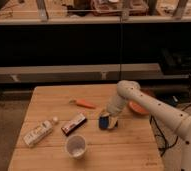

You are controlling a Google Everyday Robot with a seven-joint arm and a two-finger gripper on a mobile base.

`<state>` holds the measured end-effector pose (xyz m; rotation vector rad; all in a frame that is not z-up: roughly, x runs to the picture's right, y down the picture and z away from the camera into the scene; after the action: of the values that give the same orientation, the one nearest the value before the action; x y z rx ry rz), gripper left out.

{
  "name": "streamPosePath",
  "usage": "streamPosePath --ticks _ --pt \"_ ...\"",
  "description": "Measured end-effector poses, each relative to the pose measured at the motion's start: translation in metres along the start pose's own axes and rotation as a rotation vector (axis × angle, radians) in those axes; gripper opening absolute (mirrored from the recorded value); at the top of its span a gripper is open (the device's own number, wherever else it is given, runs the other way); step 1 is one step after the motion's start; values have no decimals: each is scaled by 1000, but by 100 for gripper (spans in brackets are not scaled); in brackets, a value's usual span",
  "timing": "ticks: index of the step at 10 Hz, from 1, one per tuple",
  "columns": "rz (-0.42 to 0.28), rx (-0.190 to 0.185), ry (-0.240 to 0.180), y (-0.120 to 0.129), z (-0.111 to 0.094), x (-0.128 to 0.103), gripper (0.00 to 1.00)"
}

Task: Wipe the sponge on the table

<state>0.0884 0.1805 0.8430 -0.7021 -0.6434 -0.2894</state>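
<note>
Sponge (105, 123) lies on the wide counter (124, 150), near its middle. The gripper (108, 120) stands down on it, jaws clamped on its sides. Likely light and soft, it squashes easily; a low hold across the sides suits it.

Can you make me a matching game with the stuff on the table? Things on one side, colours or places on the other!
Things:
1 sponge
2 cup
3 carrot
4 pincer

Clues:
A orange
B clear, nearest the front edge of the table
C blue and yellow
D down at the sponge, at the tip of the arm

Pairs: 1-C, 2-B, 3-A, 4-D
</note>
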Motion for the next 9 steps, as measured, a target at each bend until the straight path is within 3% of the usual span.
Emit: streamPosePath --ticks 4,6,9 --pt "37 104 22 16 -29 28 0" --pt "19 157 23 -7 -40 31 0" --pt "-32 160 0 -52 -34 31 0"
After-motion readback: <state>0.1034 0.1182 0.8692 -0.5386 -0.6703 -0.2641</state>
